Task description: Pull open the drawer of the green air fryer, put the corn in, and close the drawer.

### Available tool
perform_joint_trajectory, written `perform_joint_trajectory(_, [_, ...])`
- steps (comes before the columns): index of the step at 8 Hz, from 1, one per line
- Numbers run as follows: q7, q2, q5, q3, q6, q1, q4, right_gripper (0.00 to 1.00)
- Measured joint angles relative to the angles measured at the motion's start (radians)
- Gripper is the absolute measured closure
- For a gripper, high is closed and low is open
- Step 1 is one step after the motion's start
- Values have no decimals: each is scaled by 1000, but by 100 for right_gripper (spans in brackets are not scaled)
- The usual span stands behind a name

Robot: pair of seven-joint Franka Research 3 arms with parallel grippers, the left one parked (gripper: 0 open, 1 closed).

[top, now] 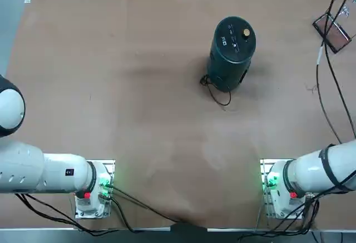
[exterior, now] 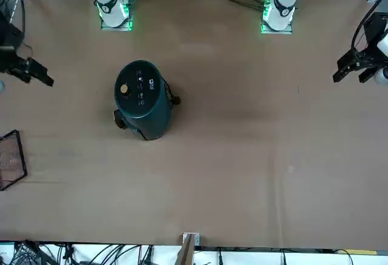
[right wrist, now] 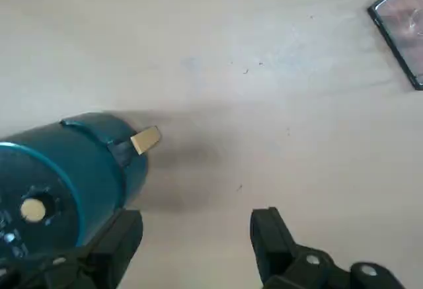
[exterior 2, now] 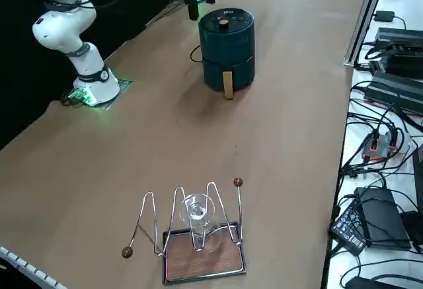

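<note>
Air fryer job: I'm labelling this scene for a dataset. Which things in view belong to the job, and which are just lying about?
Belongs to the job:
- green air fryer
- its drawer, shut
- right gripper, fingers open, hovering beside the fryer
- the corn: not seen in any view

Lying about:
- wire-framed wooden tray
- glass standing in it

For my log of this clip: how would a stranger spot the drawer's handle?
On the brown table stands one green air fryer, a dark cylinder. Low on its side juts the drawer handle, the only tan tab; the right tool hovers open above the table.
</note>
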State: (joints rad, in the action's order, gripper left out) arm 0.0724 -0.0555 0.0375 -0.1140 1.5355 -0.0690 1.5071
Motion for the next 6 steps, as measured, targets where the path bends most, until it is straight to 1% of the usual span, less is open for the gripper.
perform_joint_trajectory(1, [-4,2,-3,3,-16,0,-23,0])
perform_joint_trajectory(3, [-13,33,-16,10,-38,-1,-12,0])
perform_joint_trajectory(6, [-55,142,-24,15,-43,0,107,0])
